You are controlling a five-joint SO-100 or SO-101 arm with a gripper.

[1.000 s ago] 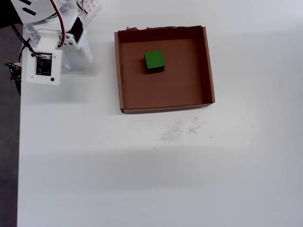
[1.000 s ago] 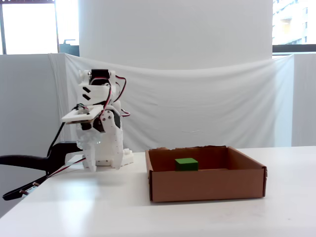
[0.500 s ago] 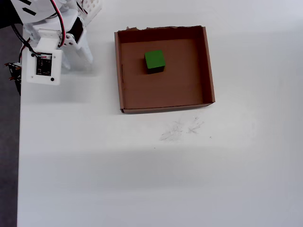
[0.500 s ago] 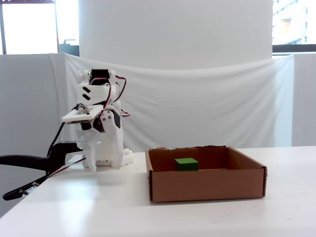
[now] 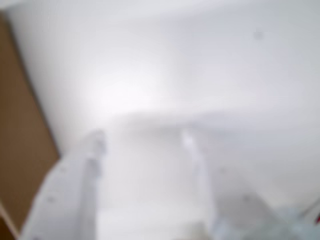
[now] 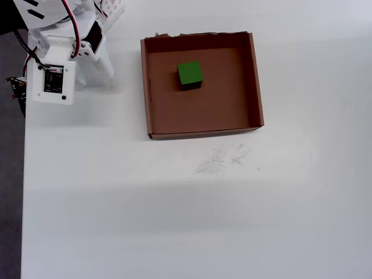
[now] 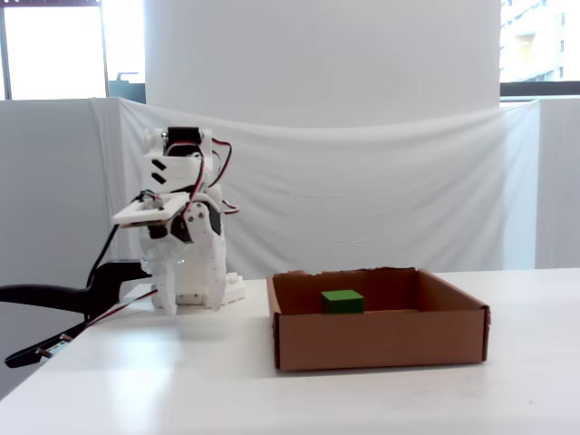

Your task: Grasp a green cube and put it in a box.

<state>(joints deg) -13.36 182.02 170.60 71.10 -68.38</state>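
Note:
The green cube [image 6: 189, 74] lies inside the box [image 6: 256, 81], in its far half, and stands free of the walls. In the fixed view the cube [image 7: 342, 301] shows just above the box's front wall [image 7: 381, 340]. The white arm [image 6: 55, 70] is folded up left of the box, well apart from the cube; the fixed view shows the arm [image 7: 186, 245] upright by the table's left end. In the blurred wrist view my gripper [image 5: 141, 142] is open, its two white fingers [image 5: 94, 146] spread over bare white table. The box's brown side [image 5: 20, 150] fills that view's left edge.
Faint grey scuff marks [image 6: 221, 158] lie on the white table in front of the box. The table's left edge [image 6: 23, 192] runs just beside the arm's base. A black clamp and cables [image 7: 54, 299] hang off that end. A white cloth backdrop [image 7: 381, 181] stands behind.

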